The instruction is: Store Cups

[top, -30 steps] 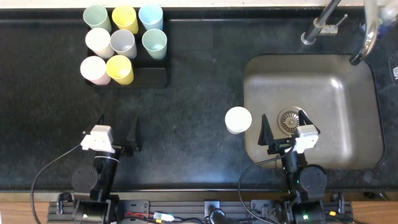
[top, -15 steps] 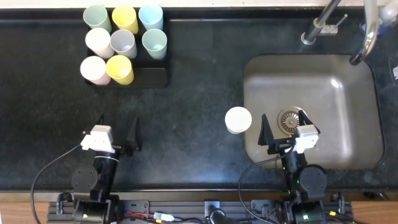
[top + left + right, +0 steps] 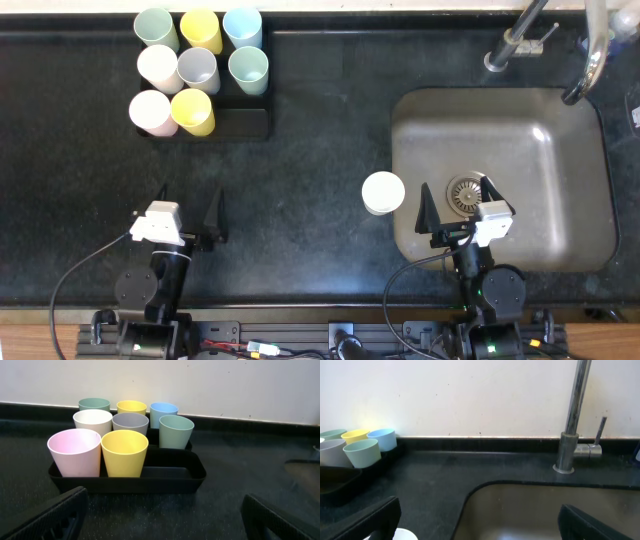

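White cup stands upright at the sink's left rim, just left of your right jaws, released and empty; your left jaws, also released, sit well apart.

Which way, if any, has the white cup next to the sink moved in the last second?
No. The white cup stays just off the left rim of the sink, same spot as before.

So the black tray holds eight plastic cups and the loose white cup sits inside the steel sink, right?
Not quite: the white plastic cup stands on the dark counter beside the steel sink, not in it, as the top view shows.
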Controlling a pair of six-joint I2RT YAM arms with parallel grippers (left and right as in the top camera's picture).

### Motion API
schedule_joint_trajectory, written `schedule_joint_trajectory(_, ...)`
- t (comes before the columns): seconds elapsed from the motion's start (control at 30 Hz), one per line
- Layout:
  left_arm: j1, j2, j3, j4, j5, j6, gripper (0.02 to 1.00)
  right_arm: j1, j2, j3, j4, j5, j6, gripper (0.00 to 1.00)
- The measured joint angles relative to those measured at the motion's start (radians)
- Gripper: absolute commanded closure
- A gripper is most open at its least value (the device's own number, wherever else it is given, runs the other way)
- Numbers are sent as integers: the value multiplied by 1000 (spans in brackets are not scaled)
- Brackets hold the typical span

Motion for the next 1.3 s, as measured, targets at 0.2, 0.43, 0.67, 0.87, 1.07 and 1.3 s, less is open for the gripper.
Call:
schedule_joint_trajectory(0.2,0,0,0,0,0,0,18,0,181,201,-179,-2,0,1)
schedule_joint_trajectory(0.43,0,0,0,0,0,0,18,0,584,808,-619,-8,1,3)
schedule_joint_trajectory(0.67,0,0,0,0,1,0,20,0,974,1220,-1110,-116,1,3)
schedule_joint_trajectory(0.87,0,0,0,0,1,0,18,1,1245,1359,-1339,-253,1,5)
schedule_joint_trajectory(1.07,0,0,0,0,1,0,18,15,1442,1369,-1432,-269,0,5)
schedule_joint_trajectory(1.3,0,0,0,0,1,0,18,49,1597,1369,-1460,-211,1,3)
